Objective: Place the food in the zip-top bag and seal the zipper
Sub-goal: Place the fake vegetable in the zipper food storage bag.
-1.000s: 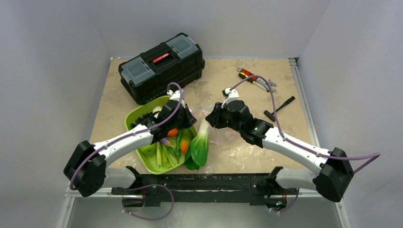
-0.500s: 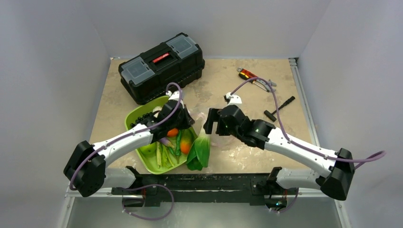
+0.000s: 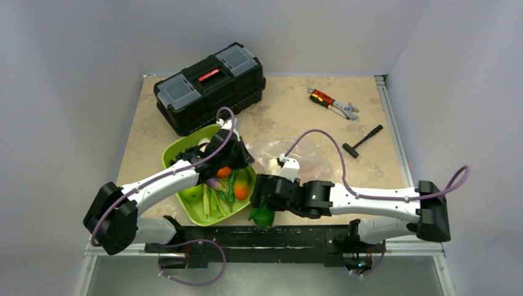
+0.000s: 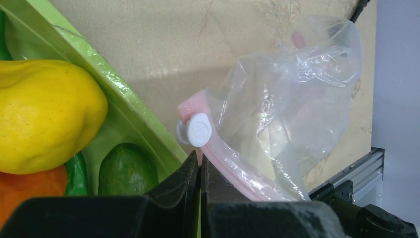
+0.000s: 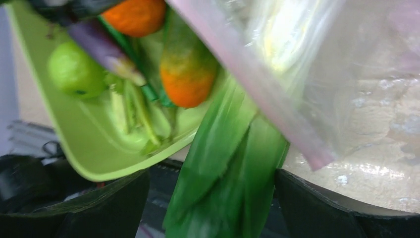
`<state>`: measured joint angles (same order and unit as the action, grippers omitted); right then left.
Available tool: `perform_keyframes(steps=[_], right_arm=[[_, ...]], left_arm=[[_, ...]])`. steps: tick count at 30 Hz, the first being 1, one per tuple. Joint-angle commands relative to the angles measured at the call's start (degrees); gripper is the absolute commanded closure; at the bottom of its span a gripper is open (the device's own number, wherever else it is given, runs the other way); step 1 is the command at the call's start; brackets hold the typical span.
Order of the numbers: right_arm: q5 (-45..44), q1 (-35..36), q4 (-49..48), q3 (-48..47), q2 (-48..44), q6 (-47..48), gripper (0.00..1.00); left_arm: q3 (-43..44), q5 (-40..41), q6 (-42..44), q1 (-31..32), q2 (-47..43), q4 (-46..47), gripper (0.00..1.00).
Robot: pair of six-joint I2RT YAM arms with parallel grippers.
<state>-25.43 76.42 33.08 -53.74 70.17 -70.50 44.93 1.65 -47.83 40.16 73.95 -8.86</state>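
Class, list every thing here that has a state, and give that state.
Toolbox: closed.
Bag: unsealed.
Bok choy: partly bagged, leaves sticking out.
Tray: loaded with food.
Left gripper: shut on zipper.
Right gripper: open, astride bok choy leaves.

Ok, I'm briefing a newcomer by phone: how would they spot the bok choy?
Find the lime-green tray, near left in the overhead view. Just off its right edge, beneath the open right claw, lies the bok choy. It alone is long, dark-green leaves, outside the tray.
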Motion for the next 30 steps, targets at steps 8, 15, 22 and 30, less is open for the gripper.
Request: perform_keyframes(steps=[8,15,22,30], right_arm=[[-13.3,0.3,-6.2,2.5,7.9,-6.9,0.27],[-12.3,1.8,-0.3,-1.7,5.2,-1.1,1.00],[-7.4,0.7,1.5,-5.0,-4.4,11.0,1.00],[-6.6,-6.2,15.0,-23.6,1.9,21.0,1.00]], left_arm=[[3.2,-3.7,0.7,-0.2,-4.3,-4.5,1.00],[4.1,-3.1,3.1,-0.1,-6.4,-6.6,1.00],[11.6,-1.9,6.4,1.0,-7.5,-11.9,1.00],[21.8,8.3,11.5,7.2,-5.7,-21.3,1.00]])
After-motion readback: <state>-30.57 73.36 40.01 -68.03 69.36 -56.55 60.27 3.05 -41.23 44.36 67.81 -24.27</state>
